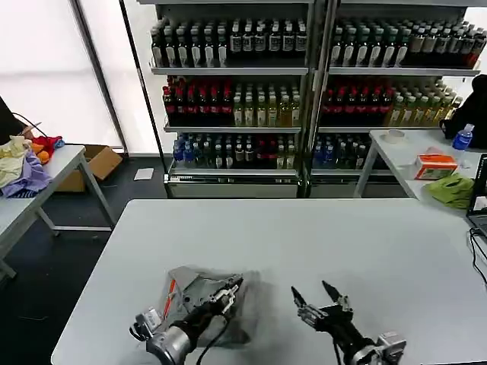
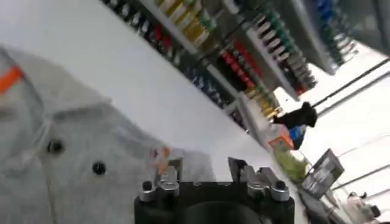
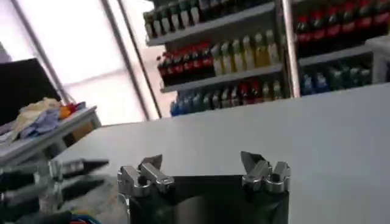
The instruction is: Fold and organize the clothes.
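- One folded grey shirt (image 1: 199,298) lies on the white counter (image 1: 304,236), lower left of centre in the head view, near the front edge.
- Left wrist view: its buttoned collar (image 2: 58,131) with two dark buttons and an orange strip (image 2: 10,78) faces up; a small coloured print shows near the hand.
- Left hand (image 1: 232,287) sits over the shirt's right part, lower left of frame. Fingers are wide open; they pinch no cloth.
- Right hand (image 1: 318,293) hovers over bare counter, lower right of centre, fingers spread, holding nothing, apart from the shirt.
- Judged step: finishing or tidying the fold of this shirt.
- To do it well: keep the left hand low and flat to the cloth, take one layer edge only, and draw it across evenly so the collar stays centred. The right hand could come in from the free side to pin the fabric before any pull; soft cotton will likely drag and bunch otherwise.
- Risk: the shirt lies close to the near edge, so a pull toward the robot may slide it off.
- Counts: grey shirts on the counter, one; hands, two.
- Off-task: one coloured heap of garments (image 1: 27,163) on the side table, upper left; one green bundle (image 1: 450,188) at far right; two drink shelving bays behind.
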{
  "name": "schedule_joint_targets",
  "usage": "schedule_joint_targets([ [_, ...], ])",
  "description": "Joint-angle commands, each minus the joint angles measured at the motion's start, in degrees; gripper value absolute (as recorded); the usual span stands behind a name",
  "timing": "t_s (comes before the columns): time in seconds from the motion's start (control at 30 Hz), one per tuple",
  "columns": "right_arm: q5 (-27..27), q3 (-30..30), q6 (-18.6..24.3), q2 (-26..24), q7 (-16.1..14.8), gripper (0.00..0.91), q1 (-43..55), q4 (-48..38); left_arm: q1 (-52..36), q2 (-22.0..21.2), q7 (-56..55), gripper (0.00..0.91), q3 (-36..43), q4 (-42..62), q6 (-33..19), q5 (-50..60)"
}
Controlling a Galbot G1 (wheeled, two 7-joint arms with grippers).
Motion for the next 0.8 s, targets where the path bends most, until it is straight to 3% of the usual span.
schedule_joint_targets([
  [0.03, 5.19, -18.67, -8.46, -5.3, 7.09, 0.907, 11.9, -5.38, 3.8, 2.6, 6.43, 0.907, -17.37, -10.89, 0.03, 2.91],
  [0.1, 3.9, -20.87, -8.87, -4.07, 7.92, 0.907, 12.65, -6.33, 5.32, 3.02, 7.07, 0.907, -20.47, -11.22, -0.04, 3.15],
  [0.23, 2.51, -25.47, -10.05, -1.27, 14.14, 0.907, 13.9, -9.03, 7.77, 3.86, 8.08, 0.907, -23.81, -10.32, -1.08, 7.15],
  [0.37, 4.78, -28.68, -8.51, -1.67, 15.64, 0.907, 16.4, -11.05, 7.9, 3.17, 10.11, 0.907, -25.58, -8.44, -1.35, 9.58],
  [0.47, 6.11, -30.01, -8.27, -1.64, 16.02, 0.907, 17.62, -12.98, 7.55, 2.55, 11.74, 0.907, -25.6, -6.19, -2.9, 17.76],
  [0.57, 5.95, -29.96, -10.89, -0.46, 18.91, 0.887, 19.49, -16.0, 8.36, 2.21, 11.8, 0.907, -26.26, -5.75, -2.99, 17.61],
  [0.67, 3.61, -29.9, -7.28, -0.4, 13.17, 0.0, 20.67, -16.98, 7.82, 1.1, 11.98, 0.907, -27.07, -3.34, -3.8, 21.84],
  [0.8, 1.41, -29.9, -6.82, 0.24, 12.06, 0.0, 21.98, -17.26, 8.88, -0.01, 12.15, 0.907, -27.55, -2.25, -4.08, 23.1],
])
